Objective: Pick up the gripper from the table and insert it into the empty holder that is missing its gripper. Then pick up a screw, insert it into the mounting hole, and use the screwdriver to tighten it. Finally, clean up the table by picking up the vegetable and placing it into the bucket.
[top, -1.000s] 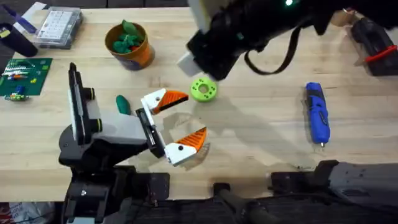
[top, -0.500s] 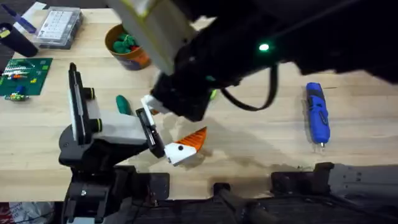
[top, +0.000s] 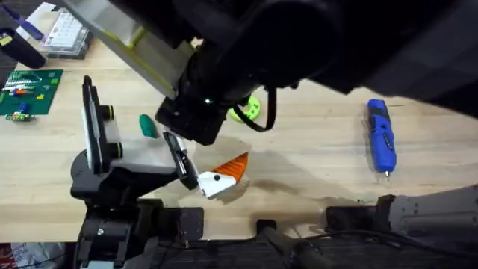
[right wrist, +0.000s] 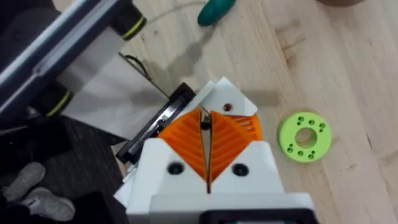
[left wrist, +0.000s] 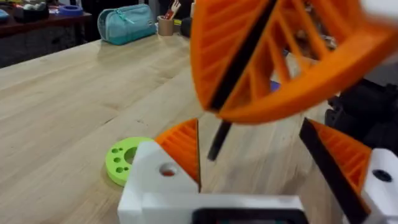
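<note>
Finger piece [right wrist: 227, 106], white at the base with an orange ribbed tip, sits at the far end of the black mounting bar [right wrist: 163, 121], its screw hole facing up. The right gripper [right wrist: 204, 124] hangs directly over it, its two orange pads pressed flat together; a thin black rod sticks out from their tips (too small to tell what it is). In the overhead view the right arm [top: 246, 52] crosses the middle of the table and covers that end of the bar. The matching second finger [top: 224, 173] is fixed at the bar's near end, pointing right.

In the left wrist view the left gripper [left wrist: 249, 143] has its fingers spread wide apart, with the right gripper's orange pads looming close above the gap.

The dark green vegetable [top: 148, 125] lies on the wood just behind the white-and-grey body [top: 142, 155]. A lime-green ring [top: 248, 110] lies just beyond the finger piece, half under the arm. The blue screwdriver [top: 379, 136] lies well apart on the right side of the table [top: 314, 157], bit toward the front edge. At the far left are a clear compartment box [top: 67, 33] and a green circuit board [top: 28, 91].
</note>
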`<state>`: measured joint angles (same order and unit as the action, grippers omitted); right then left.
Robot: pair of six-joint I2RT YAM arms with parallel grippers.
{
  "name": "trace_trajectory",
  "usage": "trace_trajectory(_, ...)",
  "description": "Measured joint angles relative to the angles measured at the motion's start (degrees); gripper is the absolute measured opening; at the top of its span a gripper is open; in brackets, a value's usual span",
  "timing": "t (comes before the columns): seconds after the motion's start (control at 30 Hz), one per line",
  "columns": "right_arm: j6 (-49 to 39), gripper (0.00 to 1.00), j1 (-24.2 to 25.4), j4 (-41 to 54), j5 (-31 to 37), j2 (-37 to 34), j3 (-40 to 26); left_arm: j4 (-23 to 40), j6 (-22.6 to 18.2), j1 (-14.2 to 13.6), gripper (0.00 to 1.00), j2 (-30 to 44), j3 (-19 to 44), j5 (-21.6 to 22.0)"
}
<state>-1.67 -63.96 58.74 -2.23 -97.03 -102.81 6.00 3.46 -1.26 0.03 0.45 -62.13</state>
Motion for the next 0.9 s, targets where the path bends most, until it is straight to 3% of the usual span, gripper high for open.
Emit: trace_trajectory(0.9, -0.3, 0.003, 0.0, -0.2, 4.3, -1.5, -0.2, 0.0, 0.0, 0.0, 0.986, 0.0, 0.0, 0.0)
